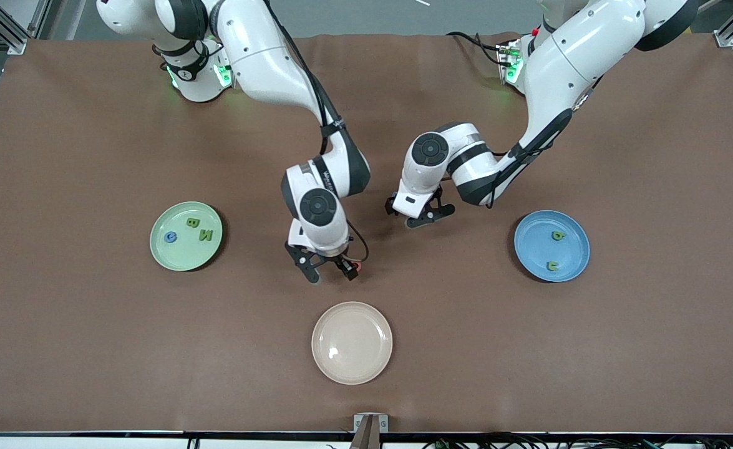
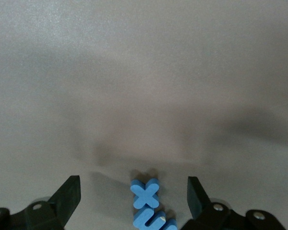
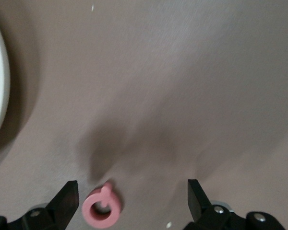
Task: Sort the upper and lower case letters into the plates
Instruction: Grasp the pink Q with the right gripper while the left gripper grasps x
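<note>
Left wrist view: left end effector (image 2: pixel 134 194) wide over blue x (image 2: pixel 145 193), touching a second blue letter (image 2: pixel 153 220) | risk: pinching both | right end effector (image 3: pixel 133 196) wide, pink letter (image 3: pixel 102 209) beside one finger | risk: nudging it | green plate (image 1: pixel 157 249), blue plate (image 1: pixel 581 249) well apart.

Mint plate (image 1: pixel 185 236), blue plate (image 1: pixel 551 245), well apart

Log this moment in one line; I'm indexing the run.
left gripper: open over blue letters | right gripper: open over pink letter | green plate: three letters | blue plate: two
</note>
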`<state>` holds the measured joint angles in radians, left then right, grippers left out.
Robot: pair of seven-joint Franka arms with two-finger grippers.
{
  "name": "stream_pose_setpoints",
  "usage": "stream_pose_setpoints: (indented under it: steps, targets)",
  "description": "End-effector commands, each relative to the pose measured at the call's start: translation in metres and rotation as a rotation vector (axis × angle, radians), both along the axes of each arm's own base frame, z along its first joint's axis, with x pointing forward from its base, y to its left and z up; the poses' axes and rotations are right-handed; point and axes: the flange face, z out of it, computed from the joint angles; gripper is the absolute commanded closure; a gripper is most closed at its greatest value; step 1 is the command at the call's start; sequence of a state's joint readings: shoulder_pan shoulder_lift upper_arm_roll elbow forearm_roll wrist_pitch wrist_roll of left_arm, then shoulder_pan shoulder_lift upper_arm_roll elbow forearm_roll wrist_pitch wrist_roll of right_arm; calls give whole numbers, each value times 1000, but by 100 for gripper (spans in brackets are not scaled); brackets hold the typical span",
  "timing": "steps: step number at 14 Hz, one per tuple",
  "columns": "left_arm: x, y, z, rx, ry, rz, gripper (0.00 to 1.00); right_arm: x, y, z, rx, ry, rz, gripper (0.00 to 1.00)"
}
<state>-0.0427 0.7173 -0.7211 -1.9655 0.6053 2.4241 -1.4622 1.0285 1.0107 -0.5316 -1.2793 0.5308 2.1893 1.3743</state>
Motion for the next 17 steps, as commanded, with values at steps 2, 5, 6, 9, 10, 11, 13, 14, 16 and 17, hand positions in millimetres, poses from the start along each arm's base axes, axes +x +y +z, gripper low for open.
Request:
stream_pose_setpoints:
  steps: [2, 5, 6, 9, 10, 11, 13, 14, 16, 17]
  targets:
    - [3, -3, -2, -1, -16, 8, 26, 12, 10, -6, -18, -15, -28, 0]
    - [4, -3, -4, -4, -11, 11, 36, 9, 18, -14, -21, -19, -13, 0]
    - [5, -4, -5, -6, -10, 12, 36, 8, 20, -15, -21, -20, -10, 1]
    - [0, -10, -7, -8, -5, 3, 36, 2, 26, -15, -20, -13, 1, 14]
    - [0, -10, -7, -8, -5, 3, 36, 1, 27, -16, -21, -9, 3, 20]
    - [1, -10, -6, -10, -6, 5, 36, -3, 31, -15, -21, -7, 8, 25]
    - [2, -12, -6, -12, -7, 6, 36, -4, 32, -16, -23, -6, 11, 41]
    - [4, -11, -6, -12, -5, 9, 36, -5, 33, -16, -24, -5, 12, 51]
    - [3, -12, -7, -13, -4, 7, 39, -6, 32, -17, -25, -2, 13, 77]
    - [3, -12, -7, -12, -4, 7, 41, -5, 31, -17, -27, -4, 13, 92]
